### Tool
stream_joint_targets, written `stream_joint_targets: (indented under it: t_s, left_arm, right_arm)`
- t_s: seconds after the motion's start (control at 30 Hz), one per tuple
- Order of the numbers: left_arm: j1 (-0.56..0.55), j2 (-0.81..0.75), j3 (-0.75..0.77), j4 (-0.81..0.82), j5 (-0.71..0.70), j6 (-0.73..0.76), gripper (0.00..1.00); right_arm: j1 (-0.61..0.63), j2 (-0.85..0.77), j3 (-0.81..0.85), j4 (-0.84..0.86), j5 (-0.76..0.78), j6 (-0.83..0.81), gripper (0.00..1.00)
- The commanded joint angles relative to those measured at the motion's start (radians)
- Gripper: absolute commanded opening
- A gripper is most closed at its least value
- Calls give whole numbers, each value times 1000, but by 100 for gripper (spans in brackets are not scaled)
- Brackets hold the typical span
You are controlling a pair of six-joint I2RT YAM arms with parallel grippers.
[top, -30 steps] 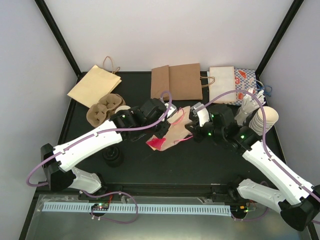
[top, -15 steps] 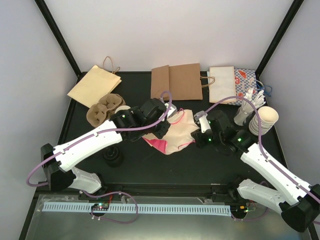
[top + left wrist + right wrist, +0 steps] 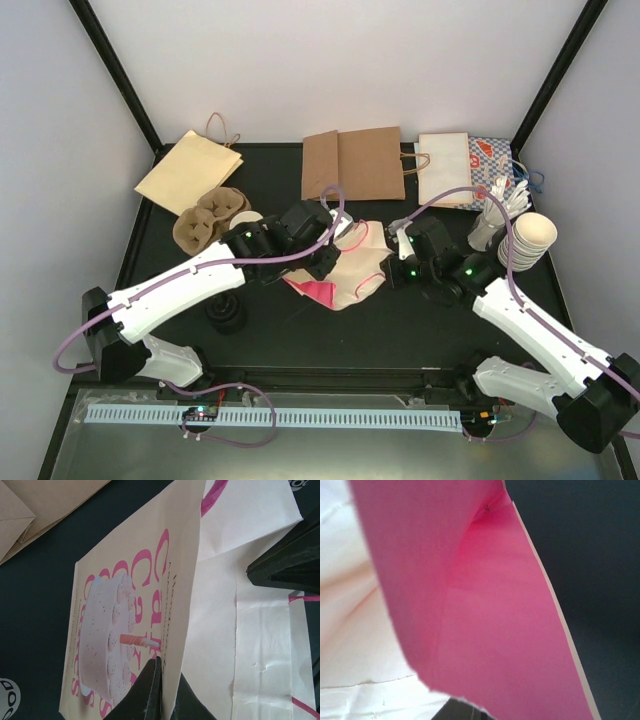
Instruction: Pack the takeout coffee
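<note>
The coffee cup point(image 3: 246, 217) sits at the back left of the black table point(image 3: 300, 330), just beside the cardboard cup carrier point(image 3: 205, 222) and tucked against the left arm's wrist, well outside any bag. Centre stage, the pink-and-cream cake bag point(image 3: 350, 275) is stretched between the two arms. The left gripper point(image 3: 160, 666) is pinched tight on a folded edge next to the cake print. The right gripper point(image 3: 392, 262) is closed at the opposite side, pink paper filling its camera, so it looks clamped on the bag too. Here's the worry: thin paper pulled from both ends could tear at a crease or slip out of one pinch. The bag also looks more creased than open, so nothing can go in yet. With both grippers busy, neither is free for the cup, and a swing of the left arm could knock it over. Around them: flat paper bags point(image 3: 352, 163) along the back wall, a stack of cups point(image 3: 530, 240) by the right arm, black lids point(image 3: 225, 313) just beside the left forearm.
</note>
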Motion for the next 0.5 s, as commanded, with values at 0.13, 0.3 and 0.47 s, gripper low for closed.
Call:
stream_joint_targets:
  t_s: [0.13,0.3,0.47]
  left_arm:
    - [5,-34,-8,53,15,-21,2]
    - [12,-35,0,45,1,-37,2]
    - [48,-50,-3,43,40,-78,2]
  right_arm:
    - [7,20,121,-22,39,109,1]
    - [7,3,209,-44,59,119,3]
    - [6,-67,264,-67,137,121,12]
